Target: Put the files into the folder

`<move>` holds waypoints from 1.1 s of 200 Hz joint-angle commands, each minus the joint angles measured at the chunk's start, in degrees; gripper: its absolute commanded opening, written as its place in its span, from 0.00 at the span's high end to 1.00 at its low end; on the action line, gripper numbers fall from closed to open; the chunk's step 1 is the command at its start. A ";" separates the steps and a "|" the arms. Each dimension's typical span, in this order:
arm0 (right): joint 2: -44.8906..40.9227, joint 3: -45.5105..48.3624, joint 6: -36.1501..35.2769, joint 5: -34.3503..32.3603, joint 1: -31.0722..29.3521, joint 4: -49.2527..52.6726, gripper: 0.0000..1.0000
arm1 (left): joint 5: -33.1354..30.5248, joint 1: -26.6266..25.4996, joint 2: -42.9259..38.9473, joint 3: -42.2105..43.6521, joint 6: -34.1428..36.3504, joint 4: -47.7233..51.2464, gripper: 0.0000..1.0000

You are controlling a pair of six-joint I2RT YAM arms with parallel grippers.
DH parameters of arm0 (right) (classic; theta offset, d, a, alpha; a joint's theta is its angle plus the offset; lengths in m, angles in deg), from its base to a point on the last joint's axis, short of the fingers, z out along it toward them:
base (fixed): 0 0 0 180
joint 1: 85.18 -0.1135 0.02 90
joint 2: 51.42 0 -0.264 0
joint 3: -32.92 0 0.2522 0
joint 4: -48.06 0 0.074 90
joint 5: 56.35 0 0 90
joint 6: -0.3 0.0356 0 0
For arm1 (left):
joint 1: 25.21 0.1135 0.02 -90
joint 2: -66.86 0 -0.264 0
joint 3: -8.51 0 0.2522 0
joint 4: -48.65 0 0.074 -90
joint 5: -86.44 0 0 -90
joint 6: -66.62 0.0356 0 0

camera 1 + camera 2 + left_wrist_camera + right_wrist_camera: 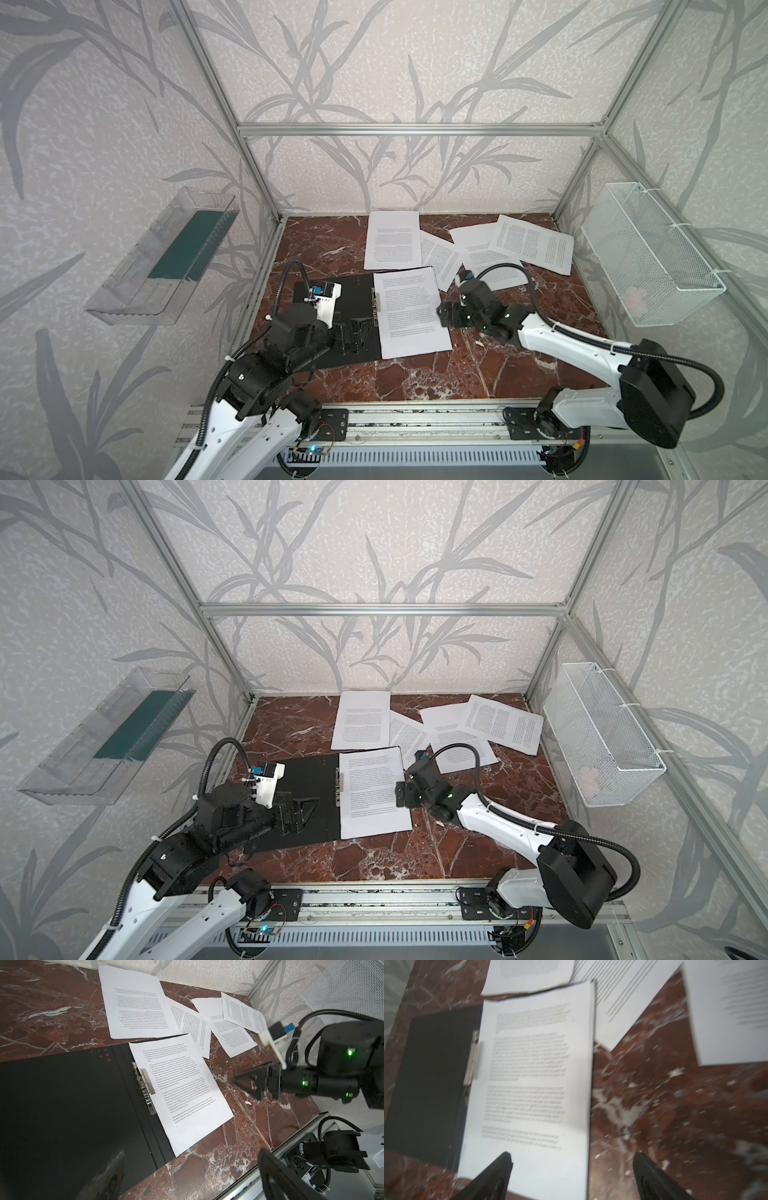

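Note:
The folder [357, 299] [311, 779] lies open on the marble table, black inside up, with its metal clip bar [145, 1088] along the spine. One printed sheet [409, 316] [180, 1093] [529, 1084] rests on the folder's right half. Several more files [390, 241] [532, 245] lie loose and overlapping toward the back wall. My left gripper [353, 336] [190, 1155] hovers open over the folder's left half, holding nothing. My right gripper [444, 316] [573, 1155] is open at that sheet's right edge, one finger over the paper, the other over bare marble.
A clear plastic tray [162, 257] hangs on the left wall and a white wire basket [652, 257] on the right wall. Aluminium frame posts bound the table, and a metal rail [415, 419] runs along the front edge.

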State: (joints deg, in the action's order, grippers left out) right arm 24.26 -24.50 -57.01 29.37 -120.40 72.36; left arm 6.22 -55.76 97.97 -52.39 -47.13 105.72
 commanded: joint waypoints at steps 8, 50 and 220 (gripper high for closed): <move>4.45 -3.03 -4.90 5.89 11.72 -3.14 0.01 | 2.78 0.57 0.11 0.95 -0.34 -1.67 0.01; 21.62 -17.59 -5.69 6.49 17.30 0.93 0.01 | 4.80 0.72 0.60 1.39 -0.73 -2.59 0.01; 10.61 -1.08 5.38 4.45 36.98 3.70 0.01 | 11.65 1.07 8.83 1.21 -5.52 -9.21 0.01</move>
State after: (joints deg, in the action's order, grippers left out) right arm 42.35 -29.04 -52.51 41.11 -85.58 69.59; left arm 14.83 -55.03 105.75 -51.25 -50.34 100.23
